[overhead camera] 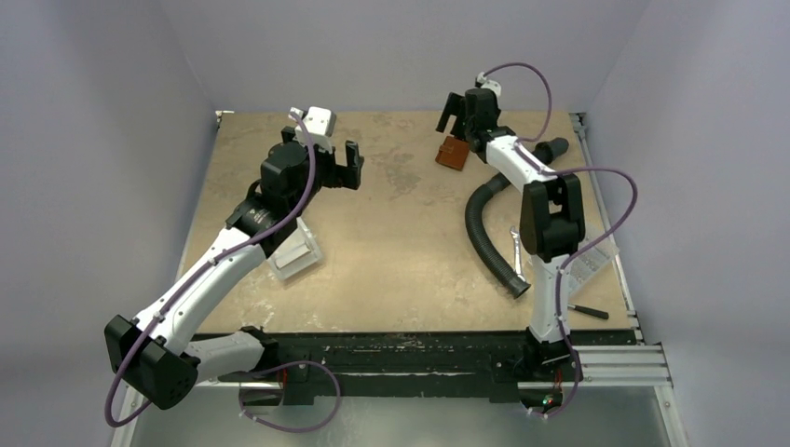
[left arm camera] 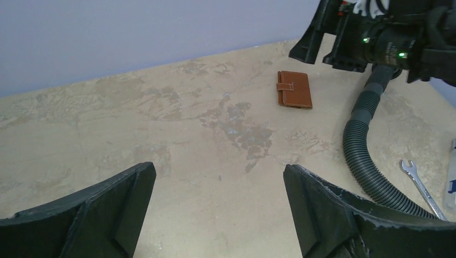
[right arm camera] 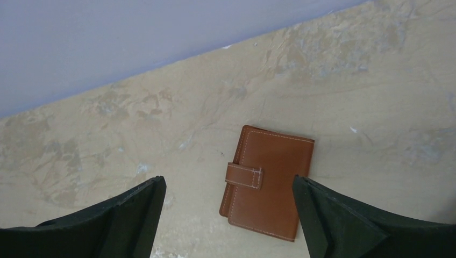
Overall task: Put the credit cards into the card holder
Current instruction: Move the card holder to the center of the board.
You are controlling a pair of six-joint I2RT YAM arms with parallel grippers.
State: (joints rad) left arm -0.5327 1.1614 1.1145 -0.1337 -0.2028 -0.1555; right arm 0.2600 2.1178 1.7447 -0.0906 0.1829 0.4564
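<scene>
The card holder (overhead camera: 453, 152) is a small brown leather wallet, closed with its strap across, lying flat near the table's far edge. It also shows in the left wrist view (left arm camera: 294, 90) and the right wrist view (right arm camera: 269, 180). My right gripper (overhead camera: 458, 121) is open and empty, hovering just above the wallet, which lies between the jaws and nearer the right one (right arm camera: 228, 183). My left gripper (overhead camera: 337, 160) is open and empty above bare table at mid-left (left arm camera: 219, 169). No credit cards are in view.
A clear-and-white plastic box (overhead camera: 296, 253) sits under the left arm. A black corrugated hose (overhead camera: 484, 233) curves beside the right arm, also in the left wrist view (left arm camera: 360, 145). A wrench (overhead camera: 515, 244), a clear compartment box (overhead camera: 587, 265) and a black tool (overhead camera: 589, 311) lie at right.
</scene>
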